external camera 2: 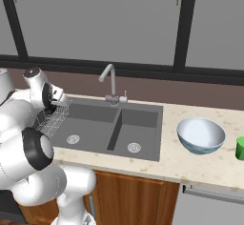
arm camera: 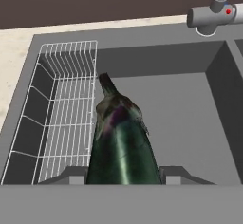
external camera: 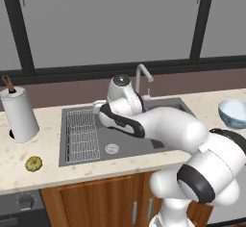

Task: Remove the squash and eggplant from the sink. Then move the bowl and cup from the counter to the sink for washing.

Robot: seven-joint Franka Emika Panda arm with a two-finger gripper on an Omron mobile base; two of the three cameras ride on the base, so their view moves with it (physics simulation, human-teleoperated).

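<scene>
beige speckled bench (external camera: 48, 144) surrounds the grey sink (arm camera: 190, 104); tool (arm camera: 122, 178) above its basin, clamped on the eggplant (arm camera: 121, 142).

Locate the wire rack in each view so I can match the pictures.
Left base view: the rack lies left of centre, below and left of the faucet.
Right base view: the rack is near the left edge, far left of the faucet.
Hand view: the rack is on the left, beside the eggplant.
Shared landmark: the faucet.
</scene>
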